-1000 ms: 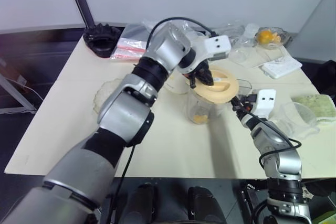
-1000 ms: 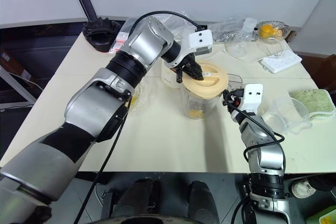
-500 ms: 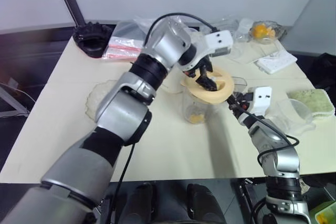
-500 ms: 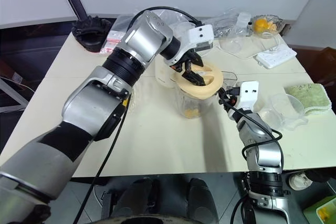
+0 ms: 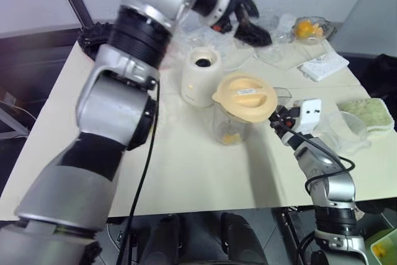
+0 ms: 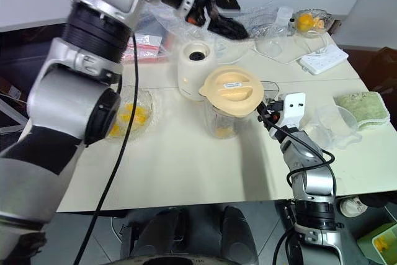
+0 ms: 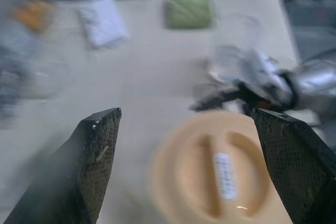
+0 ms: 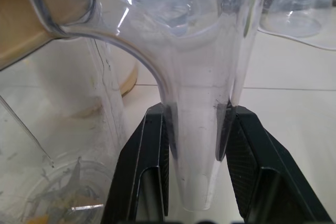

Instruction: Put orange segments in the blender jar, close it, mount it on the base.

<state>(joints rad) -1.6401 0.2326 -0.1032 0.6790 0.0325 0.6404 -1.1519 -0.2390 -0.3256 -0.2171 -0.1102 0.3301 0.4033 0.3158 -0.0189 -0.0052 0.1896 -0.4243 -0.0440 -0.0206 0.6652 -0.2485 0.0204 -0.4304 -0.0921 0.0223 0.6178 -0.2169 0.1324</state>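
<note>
While the lid point(image 5: 245, 97) already sits on the jar point(image 5: 231, 130) at table centre, with orange segments point(image 5: 229, 138) at its bottom, the base point(image 5: 201, 77) waits just at its eleven o'clock, so mounting is left. From the right eye, the left gripper point(image 6: 214, 5) hangs above the table's twelve o'clock edge. Seen from the left wrist, its fingers point(image 7: 92, 163) are spread wide and empty over the lid. Through the right wrist camera, the right gripper point(image 8: 197, 153) pinches the jar's handle point(image 8: 197, 114).

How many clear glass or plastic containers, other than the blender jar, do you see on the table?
4: a measuring cup by the green cloth, a scalloped bowl holding segments at left, a small dish at the far edge, a plastic cup or bottle just left of it. More may be hidden.
</note>
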